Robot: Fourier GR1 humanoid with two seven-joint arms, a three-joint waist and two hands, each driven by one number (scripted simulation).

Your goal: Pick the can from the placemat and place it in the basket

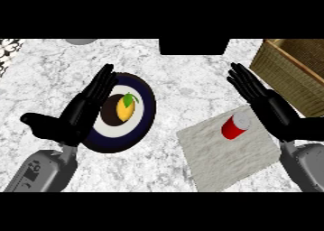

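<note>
one red can (236, 127) sat on the placemat (221, 160), beside the right hand (274, 108). both that and the left hand (77, 113) were flat, holding nothing. can judged light, rigid, slick: grip its sides.

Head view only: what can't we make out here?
All in the head view.
Basket: cut off by the right edge; its inside barely shows.
Plate: left side hidden by the left hand.
Placemat: right corner hidden by the right hand and forearm.
Grey shape and black block at the top: cut off, unidentifiable.
</note>
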